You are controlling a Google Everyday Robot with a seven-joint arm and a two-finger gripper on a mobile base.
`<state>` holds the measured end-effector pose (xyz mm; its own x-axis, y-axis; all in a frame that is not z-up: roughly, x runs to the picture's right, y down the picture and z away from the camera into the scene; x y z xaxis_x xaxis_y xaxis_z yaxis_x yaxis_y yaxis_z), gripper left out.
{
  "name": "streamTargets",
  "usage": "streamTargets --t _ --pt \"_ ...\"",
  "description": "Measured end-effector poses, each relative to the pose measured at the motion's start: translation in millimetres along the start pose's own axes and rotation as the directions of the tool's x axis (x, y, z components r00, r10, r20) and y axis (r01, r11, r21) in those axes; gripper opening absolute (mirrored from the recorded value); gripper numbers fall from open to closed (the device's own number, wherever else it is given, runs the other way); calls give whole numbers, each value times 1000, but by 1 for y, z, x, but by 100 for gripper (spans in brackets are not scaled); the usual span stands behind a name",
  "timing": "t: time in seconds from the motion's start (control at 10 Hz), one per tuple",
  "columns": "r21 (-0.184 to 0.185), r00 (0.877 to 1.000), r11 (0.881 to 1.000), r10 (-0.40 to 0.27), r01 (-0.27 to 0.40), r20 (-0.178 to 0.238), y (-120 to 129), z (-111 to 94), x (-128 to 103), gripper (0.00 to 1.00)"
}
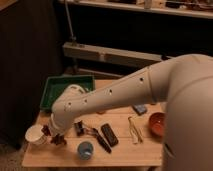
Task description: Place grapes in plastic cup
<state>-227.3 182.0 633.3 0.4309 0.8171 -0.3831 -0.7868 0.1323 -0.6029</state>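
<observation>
The grapes (pixel 59 141) are a dark reddish bunch held in my gripper above the wooden table (pixel 125 152) near its front left, mostly hidden under my wrist. My gripper (pixel 53 134) is closed on the grapes, right beside the white cup (pixel 35 135). The light blue plastic cup (pixel 85 149) stands upright and empty near the front edge, a little to the right of the gripper and the grapes. My white arm (pixel 125 92) stretches across the table from the right.
A green tray (pixel 67 86) sits at the back left. A black bar-shaped object (pixel 109 134), a dark tool (pixel 100 141), a pale yellowish item (pixel 134 129), a red bowl (pixel 157 124) and a small blue thing (pixel 140 108) lie to the right.
</observation>
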Motion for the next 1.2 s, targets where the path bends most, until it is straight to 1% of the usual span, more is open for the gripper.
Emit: streamTargets --t 0.2,0.3,0.4,0.6,0.7,0.8,0.9,1.1,1.2 --pt "8 998 1000 -18 18 66 12 -49 0 0" --pt "7 994 1000 -18 17 112 15 -84 3 0" --pt "1 990 1000 -17 17 141 12 -105 8 0" --pt "-14 978 1000 -13 17 210 -2 -150 31 0" --pt "-22 973 1000 -8 13 232 -10 -161 39 0" --pt "-31 970 1000 3 5 243 -16 -167 44 0" --pt "-50 968 999 30 -18 251 -29 -170 48 0" --pt "-86 963 994 90 -71 255 -55 -160 52 0" --pt "-113 959 989 122 -96 255 -69 -149 55 0"
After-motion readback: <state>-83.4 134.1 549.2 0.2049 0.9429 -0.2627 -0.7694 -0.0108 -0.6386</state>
